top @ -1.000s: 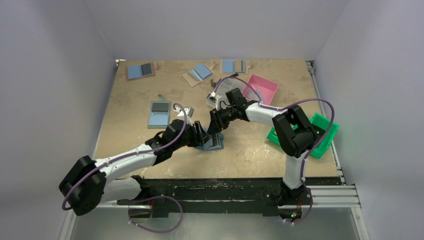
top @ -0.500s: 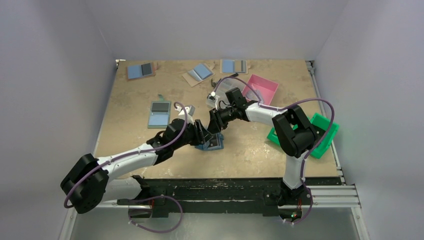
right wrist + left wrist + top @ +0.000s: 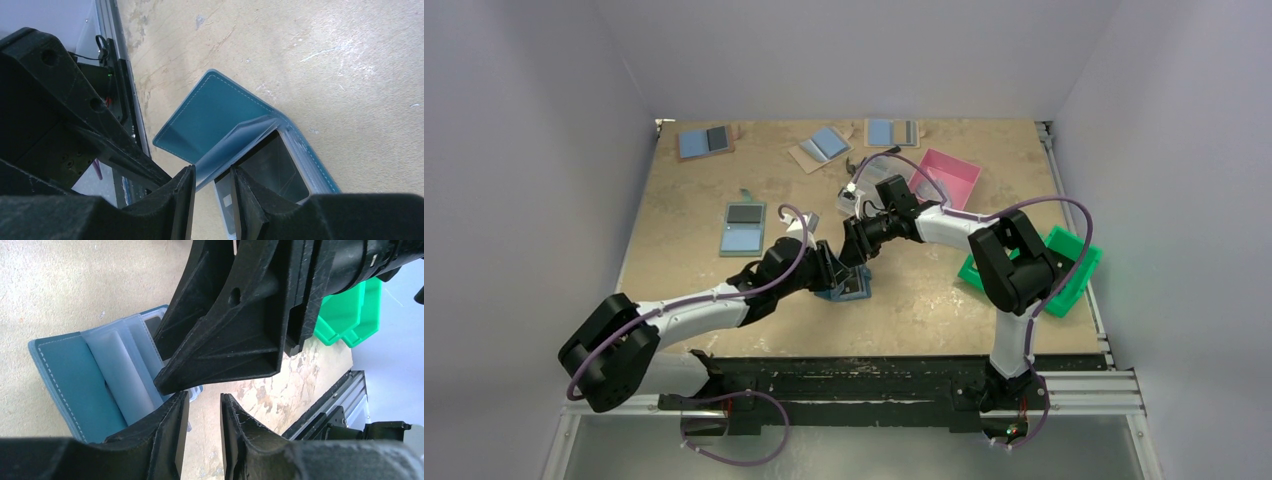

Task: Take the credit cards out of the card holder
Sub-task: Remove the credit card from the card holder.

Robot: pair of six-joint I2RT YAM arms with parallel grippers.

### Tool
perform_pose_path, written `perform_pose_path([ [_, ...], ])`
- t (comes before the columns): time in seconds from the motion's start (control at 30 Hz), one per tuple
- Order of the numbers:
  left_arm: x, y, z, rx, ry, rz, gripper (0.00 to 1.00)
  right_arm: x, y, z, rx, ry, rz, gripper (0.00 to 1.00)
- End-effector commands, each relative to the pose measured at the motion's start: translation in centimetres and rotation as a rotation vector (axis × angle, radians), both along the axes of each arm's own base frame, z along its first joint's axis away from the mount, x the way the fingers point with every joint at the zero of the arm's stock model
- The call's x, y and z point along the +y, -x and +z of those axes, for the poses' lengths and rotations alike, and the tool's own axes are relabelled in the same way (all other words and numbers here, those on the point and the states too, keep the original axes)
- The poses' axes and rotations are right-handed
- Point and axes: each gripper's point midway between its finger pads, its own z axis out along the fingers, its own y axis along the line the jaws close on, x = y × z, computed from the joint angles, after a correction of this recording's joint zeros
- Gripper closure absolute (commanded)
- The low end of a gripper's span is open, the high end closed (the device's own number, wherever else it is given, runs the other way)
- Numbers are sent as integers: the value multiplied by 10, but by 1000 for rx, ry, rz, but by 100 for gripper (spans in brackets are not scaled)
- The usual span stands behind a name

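- Collision: left pincer (image 3: 204, 399), narrow and empty, crowds right pincer (image 3: 212, 174); closing may knock it.
- Slip: right pincer is part open near a sleeve (image 3: 240, 139) of card holder (image 3: 210, 112), beneath both tips; tugging could drag it.

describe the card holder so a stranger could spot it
On the tan table, find where the left gripper and right gripper meet. The card holder lies open there, showing a teal flap; the other blue holders lie apart, farther back.
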Motion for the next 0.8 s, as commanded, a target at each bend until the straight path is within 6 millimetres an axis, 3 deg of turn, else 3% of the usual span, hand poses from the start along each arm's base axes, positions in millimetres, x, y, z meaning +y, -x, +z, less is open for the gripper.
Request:
perform_pose_path([
  [0.0, 5, -8, 0, -13, -6, 50, 68, 3, -3, 6, -18, -21, 5, 61],
  [0.77, 36, -3, -41, 49, -157, 131, 68, 5, 2, 11, -3, -47, 26, 57],
])
